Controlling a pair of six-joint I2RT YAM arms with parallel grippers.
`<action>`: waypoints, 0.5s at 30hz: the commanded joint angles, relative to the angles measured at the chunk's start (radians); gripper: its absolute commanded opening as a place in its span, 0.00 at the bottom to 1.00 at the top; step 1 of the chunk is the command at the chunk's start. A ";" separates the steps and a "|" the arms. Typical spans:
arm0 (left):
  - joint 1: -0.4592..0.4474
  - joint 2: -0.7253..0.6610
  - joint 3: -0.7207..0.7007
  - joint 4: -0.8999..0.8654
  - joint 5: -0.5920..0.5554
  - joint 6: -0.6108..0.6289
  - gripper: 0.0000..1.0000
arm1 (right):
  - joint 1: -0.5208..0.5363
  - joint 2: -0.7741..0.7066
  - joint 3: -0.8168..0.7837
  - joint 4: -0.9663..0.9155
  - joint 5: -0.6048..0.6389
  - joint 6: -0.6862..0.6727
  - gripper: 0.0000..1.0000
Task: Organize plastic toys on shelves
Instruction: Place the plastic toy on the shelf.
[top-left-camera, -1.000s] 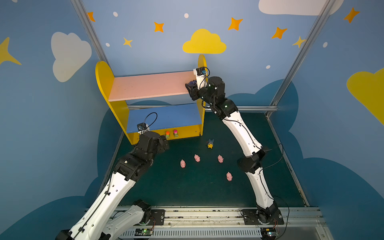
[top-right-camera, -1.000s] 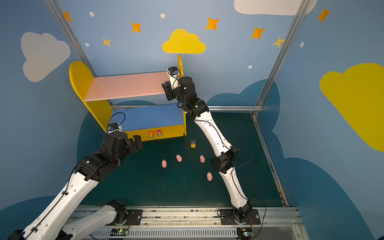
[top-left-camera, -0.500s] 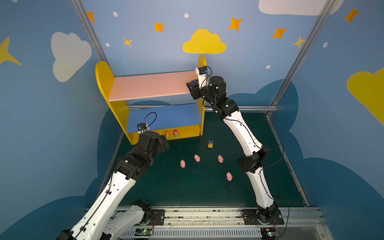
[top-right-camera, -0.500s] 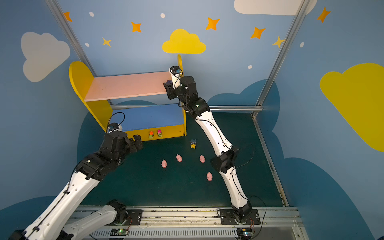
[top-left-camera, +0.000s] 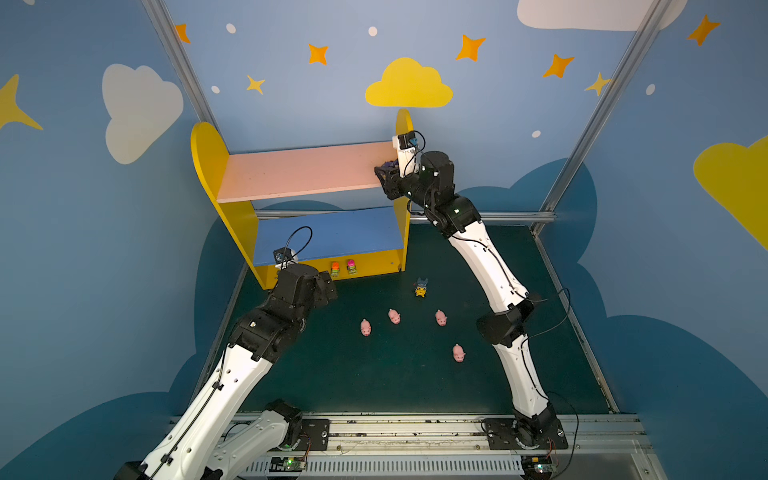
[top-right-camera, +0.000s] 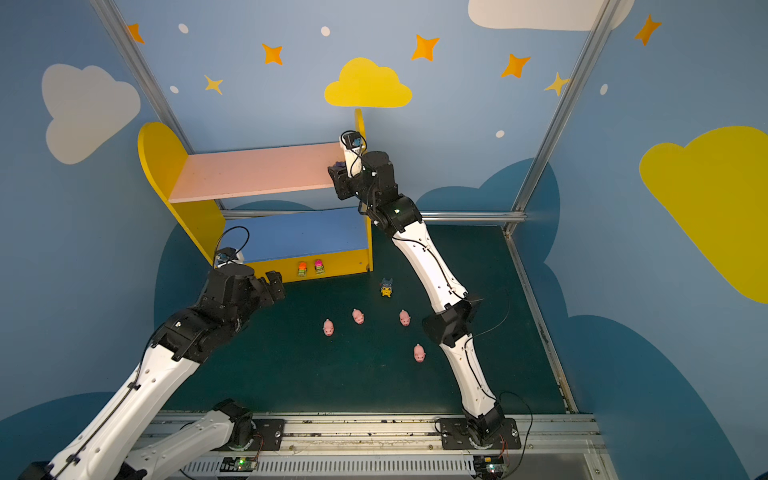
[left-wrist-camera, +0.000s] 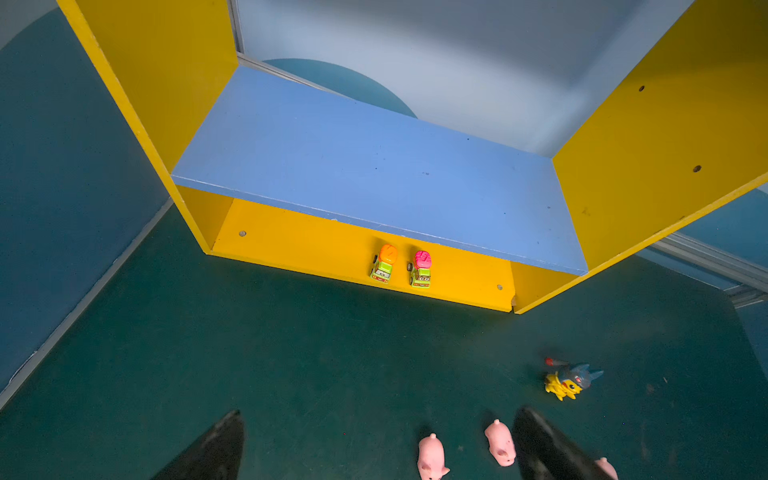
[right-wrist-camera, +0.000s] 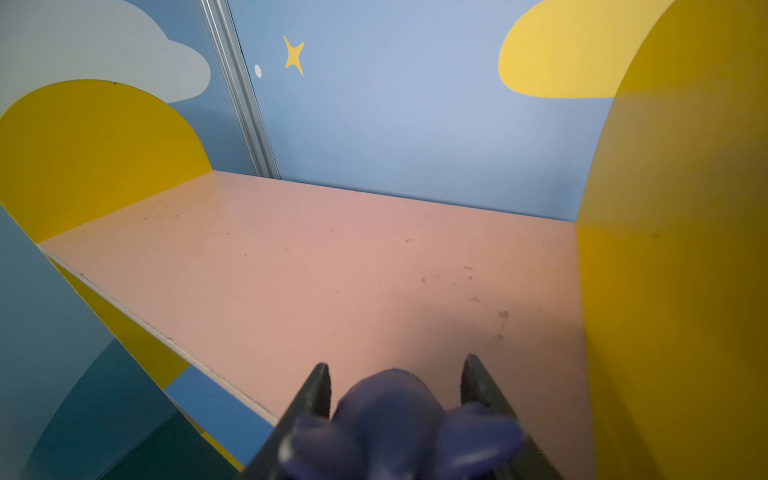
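Note:
The shelves (top-left-camera: 299, 174) stand at the back: a pink upper board (right-wrist-camera: 332, 257), a blue lower board (left-wrist-camera: 374, 166) and a yellow base. My right gripper (top-left-camera: 384, 176) (right-wrist-camera: 395, 365) hovers at the pink board's right front corner, shut on a purple-headed toy figure (right-wrist-camera: 390, 411). Two green cars (top-left-camera: 335, 269) (top-left-camera: 351, 267) sit on the yellow base. Several pink pigs (top-left-camera: 394, 316) (top-left-camera: 458, 353) and a yellow figure (top-left-camera: 421, 287) lie on the green floor. My left gripper (top-left-camera: 328, 291) (left-wrist-camera: 380, 412) hangs open and holds nothing, in front of the base, with two pigs (left-wrist-camera: 430, 457) (left-wrist-camera: 500, 442) below it.
Painted blue walls close in on three sides, with a metal rail (top-left-camera: 478, 216) behind the shelves. The yellow side panel (right-wrist-camera: 673, 249) stands close beside my right gripper. The arm bases sit on a rail (top-left-camera: 395, 432) at the front edge.
My right gripper has shifted only slightly at the pink board's right end, still holding the toy. The left arm has stayed put.

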 joint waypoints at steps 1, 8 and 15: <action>0.013 -0.007 -0.009 0.013 0.005 0.014 1.00 | 0.028 -0.065 -0.024 -0.072 -0.003 -0.036 0.20; 0.031 -0.015 -0.020 0.017 0.041 0.009 1.00 | 0.082 -0.145 -0.106 -0.122 0.045 -0.074 0.19; 0.033 -0.063 -0.065 0.010 0.062 -0.021 1.00 | 0.129 -0.368 -0.536 -0.004 0.104 -0.028 0.19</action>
